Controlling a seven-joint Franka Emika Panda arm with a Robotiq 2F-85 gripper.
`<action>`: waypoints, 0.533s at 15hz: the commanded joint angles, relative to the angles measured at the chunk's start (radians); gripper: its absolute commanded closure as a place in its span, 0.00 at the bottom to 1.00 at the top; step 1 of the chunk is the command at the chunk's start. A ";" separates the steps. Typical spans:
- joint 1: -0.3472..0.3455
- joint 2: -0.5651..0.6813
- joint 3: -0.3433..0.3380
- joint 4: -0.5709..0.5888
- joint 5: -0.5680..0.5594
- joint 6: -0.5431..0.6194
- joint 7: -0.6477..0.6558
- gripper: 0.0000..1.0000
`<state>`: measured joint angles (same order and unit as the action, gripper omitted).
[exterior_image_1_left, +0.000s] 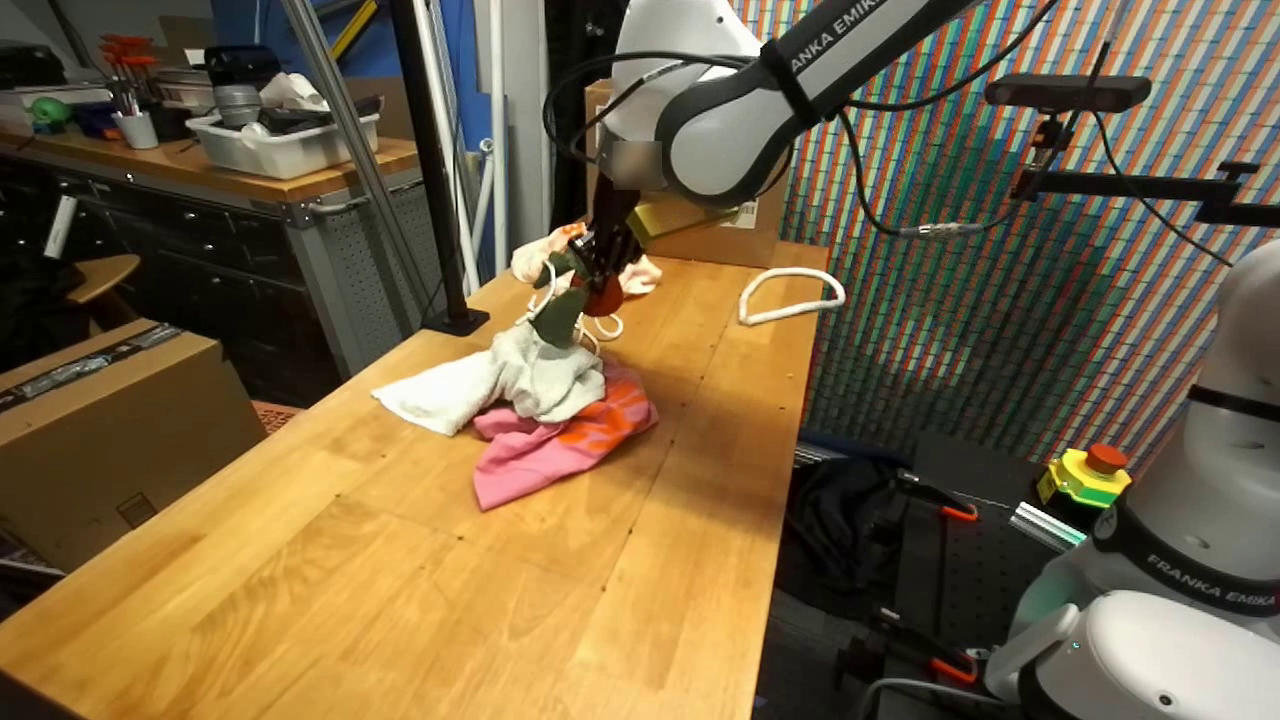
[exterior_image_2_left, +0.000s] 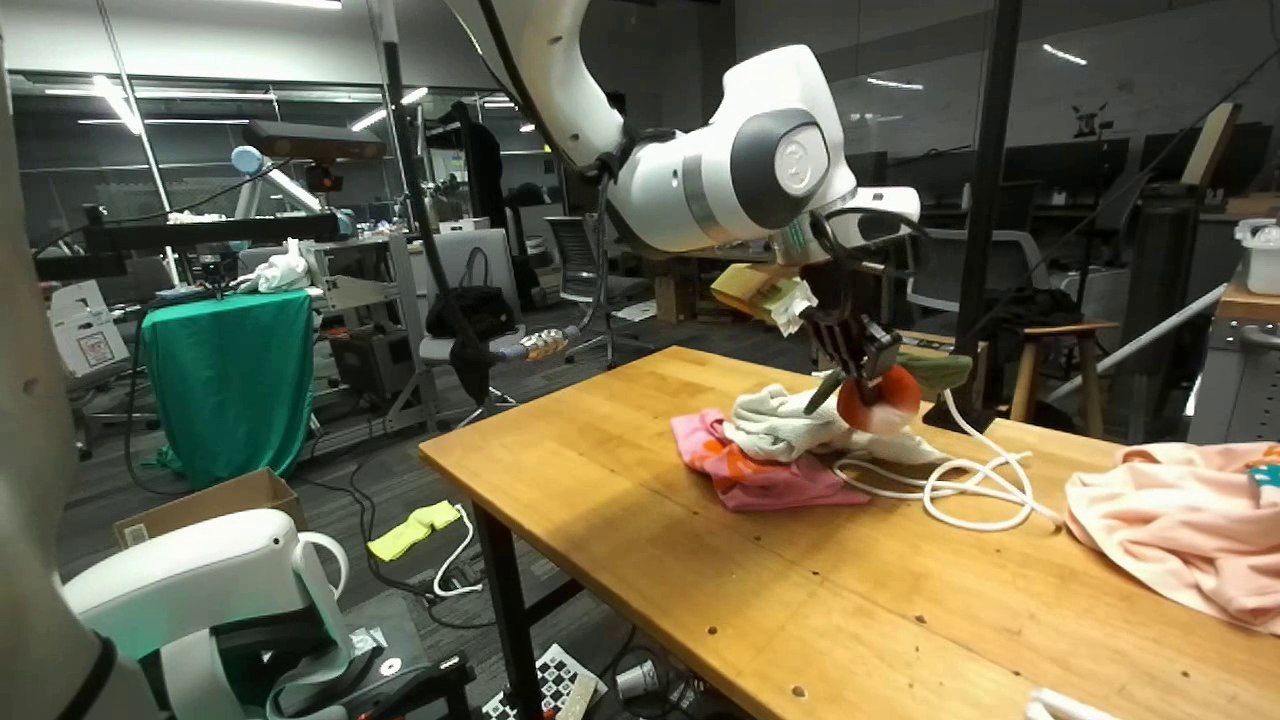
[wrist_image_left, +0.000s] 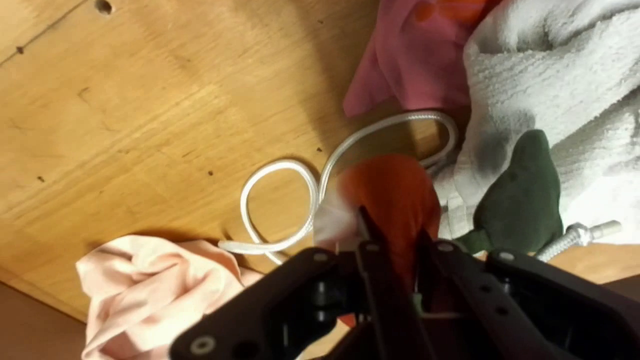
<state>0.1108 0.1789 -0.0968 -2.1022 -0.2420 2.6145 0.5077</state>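
Red thing (wrist_image_left: 400, 185) blurred, partly hidden by the end effector (wrist_image_left: 395, 225); peach cloth (exterior_image_2_left: 1180, 530) cut off rightward.

The white towel (wrist_image_left: 555, 90) looks like terry cloth, matt and rough with a nubby pile. Partly under it, the pink cloth (exterior_image_1_left: 550, 460) is also matt, but thinner and smoother. The table (exterior_image_1_left: 480, 590) beneath the towel is grained wood with a faint satin sheen. Beside the towel, the white cord (wrist_image_left: 422, 115) is braided textile, slightly glossy; right by the cord's end, the peach cloth (wrist_image_left: 160, 290) is smooth, matt fabric. Near the towel, the orange piece (wrist_image_left: 395, 190) and green leaf shape (wrist_image_left: 522, 200) look like soft matt cloth. Above the towel, the end effector (wrist_image_left: 395, 227) has a dull dark finish with bright metal screw heads (wrist_image_left: 203, 345).
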 joint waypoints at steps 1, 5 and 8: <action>0.019 -0.126 -0.006 -0.055 -0.131 -0.021 0.113 0.91; -0.005 -0.228 0.044 -0.085 -0.240 -0.052 0.193 0.90; -0.020 -0.289 0.097 -0.094 -0.293 -0.085 0.241 0.91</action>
<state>0.1143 -0.0266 -0.0536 -2.1653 -0.4793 2.5600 0.6918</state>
